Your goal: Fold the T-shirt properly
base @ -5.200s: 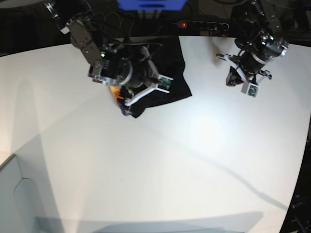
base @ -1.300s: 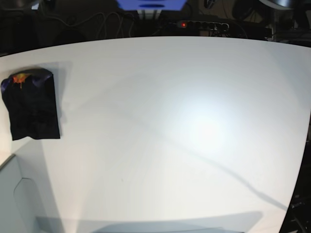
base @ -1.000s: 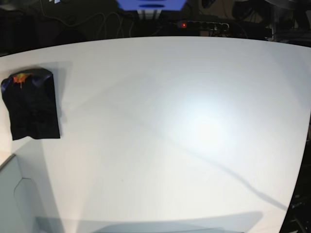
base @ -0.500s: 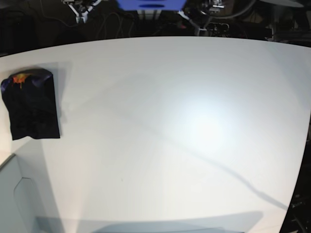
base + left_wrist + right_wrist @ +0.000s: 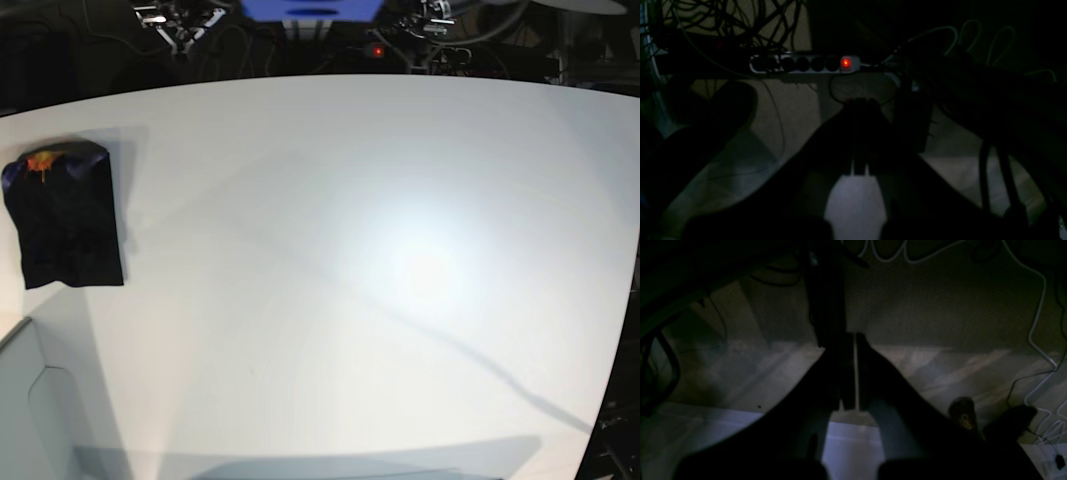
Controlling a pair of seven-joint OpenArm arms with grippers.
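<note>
T-shirt [image 5: 66, 215] folded, flat at far left of bench [image 5: 380, 280]. Left end effector [image 5: 858, 136] and right end effector [image 5: 848, 370] both clenched, empty, beyond far edge.

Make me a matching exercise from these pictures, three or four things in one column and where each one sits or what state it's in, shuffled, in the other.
Things:
1. T-shirt
2. power strip
3. left gripper
4. table

Descriptions:
A. red light glowing, among dark cables
B. white, mostly bare
C. folded into a black rectangle near the table's left edge in the base view
D. shut, holding nothing, off the table's far edge

Pairs: 1-C, 2-A, 3-D, 4-B
</note>
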